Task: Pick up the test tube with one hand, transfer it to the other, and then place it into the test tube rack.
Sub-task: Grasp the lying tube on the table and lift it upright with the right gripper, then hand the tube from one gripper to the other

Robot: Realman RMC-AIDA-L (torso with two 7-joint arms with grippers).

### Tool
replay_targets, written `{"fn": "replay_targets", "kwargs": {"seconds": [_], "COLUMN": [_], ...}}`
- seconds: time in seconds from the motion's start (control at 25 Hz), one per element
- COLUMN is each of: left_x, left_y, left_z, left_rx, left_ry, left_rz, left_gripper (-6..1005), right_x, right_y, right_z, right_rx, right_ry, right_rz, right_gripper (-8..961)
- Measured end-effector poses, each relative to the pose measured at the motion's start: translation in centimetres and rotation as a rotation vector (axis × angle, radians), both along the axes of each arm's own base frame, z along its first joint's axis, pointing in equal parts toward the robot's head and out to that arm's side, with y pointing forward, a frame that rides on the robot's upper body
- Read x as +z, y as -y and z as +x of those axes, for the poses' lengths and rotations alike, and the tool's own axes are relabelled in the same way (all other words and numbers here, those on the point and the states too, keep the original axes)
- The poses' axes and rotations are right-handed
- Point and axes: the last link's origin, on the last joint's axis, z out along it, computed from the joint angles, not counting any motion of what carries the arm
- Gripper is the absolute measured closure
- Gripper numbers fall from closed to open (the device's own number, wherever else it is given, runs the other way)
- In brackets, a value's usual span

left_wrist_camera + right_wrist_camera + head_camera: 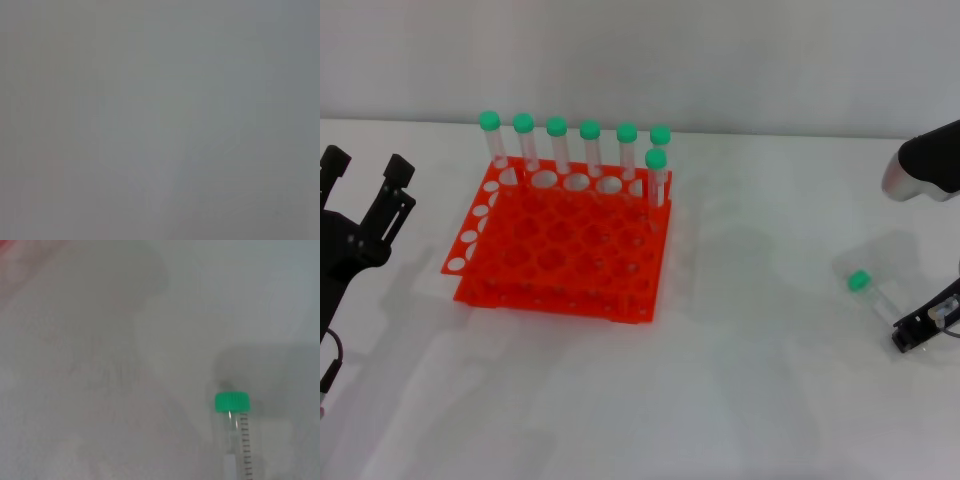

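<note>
I see the test tube (876, 292) lying flat on the table (760, 380), well right of the test tube rack (565, 245). My right gripper (923, 325) is low at its clear end; I cannot tell how its fingers stand. My left gripper (365, 180) waits left of the rack, fingers spread.

Head view high above table (740, 400), right wrist close, sharing test tube (872, 291).
</note>
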Motion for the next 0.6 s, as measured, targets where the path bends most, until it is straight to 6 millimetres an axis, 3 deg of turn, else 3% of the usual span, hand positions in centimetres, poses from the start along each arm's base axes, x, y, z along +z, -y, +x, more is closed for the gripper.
{"fn": "replay_targets", "kwargs": {"seconds": [0.24, 0.6], "left_x": [0.0, -0.4], "left_y": [0.0, -0.8], "left_z": [-0.1, 1.1], "left_rx": [0.003, -0.088], "left_ry": [0.002, 0.027], "left_rz": [-0.002, -0.123], "left_gripper": [213, 213], "right_x": [0.4, 2.3], "right_y": [-0.3, 0.3], "right_z": [-1.3, -6.2], "right_rx": [0.047, 0.272], "right_ry": [-0.025, -0.180], "right_rz": [0.019, 0.071], "right_gripper": [752, 752]}}
